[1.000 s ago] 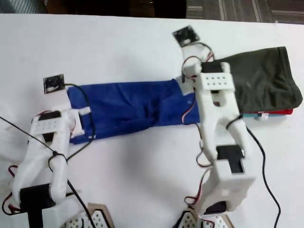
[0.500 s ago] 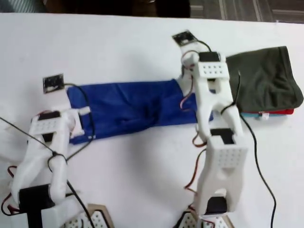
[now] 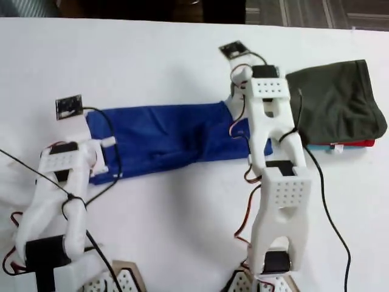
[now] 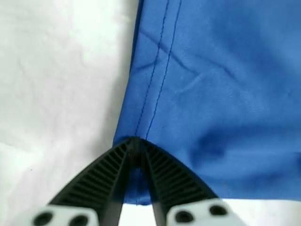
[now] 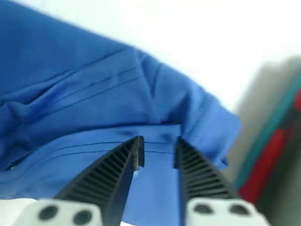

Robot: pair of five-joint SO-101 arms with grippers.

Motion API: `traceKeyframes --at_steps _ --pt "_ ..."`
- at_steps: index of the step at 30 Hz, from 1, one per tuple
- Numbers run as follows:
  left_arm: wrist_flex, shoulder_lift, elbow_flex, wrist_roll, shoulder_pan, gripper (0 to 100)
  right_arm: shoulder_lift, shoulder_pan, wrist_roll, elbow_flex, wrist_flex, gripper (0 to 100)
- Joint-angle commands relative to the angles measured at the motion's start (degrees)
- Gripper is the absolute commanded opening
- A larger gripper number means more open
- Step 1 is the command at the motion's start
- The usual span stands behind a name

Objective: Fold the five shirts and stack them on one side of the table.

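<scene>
The left gripper (image 4: 135, 145) is clamped on a hem corner of the blue shirt (image 3: 158, 137), which lies stretched across the table (image 3: 182, 61). At the shirt's other end the right gripper (image 5: 158, 151) hovers, slightly parted, beside the folded stack (image 3: 337, 103). An uneven lift could drag cloth into that stack. Its tips possibly touch fabric, but the arm hides that end.

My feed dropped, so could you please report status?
Left jaws shut on blue shirt edge. Right jaws open over its other end. Folded stack close beside.
</scene>
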Motion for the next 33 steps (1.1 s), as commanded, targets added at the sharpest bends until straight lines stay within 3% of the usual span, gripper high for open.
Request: traceKeyframes --at_steps 1,6,12,24,31,33 --pt "-0.7 -1.85 -0.13 0.09 -0.35 3 -0.48 0.66 -0.53 -3.78 0.92 1.9" --pt "-0.7 -1.85 -0.13 0.09 -0.35 3 -0.48 0.22 -0.53 -4.13 2.86 3.7" --pt "-0.7 -1.85 -0.13 0.09 -0.35 3 0.04 0.13 -0.53 -3.52 4.97 15.8" --pt "-0.7 -1.85 -0.13 0.09 -0.35 3 5.58 0.04 1.05 -4.22 4.53 15.8" --pt "-0.7 -1.85 -0.13 0.09 -0.35 3 3.38 0.57 2.73 -8.44 4.97 1.6" --pt "-0.7 -1.85 -0.13 0.0 -0.35 3 2.15 0.31 2.73 -8.53 5.05 2.3"
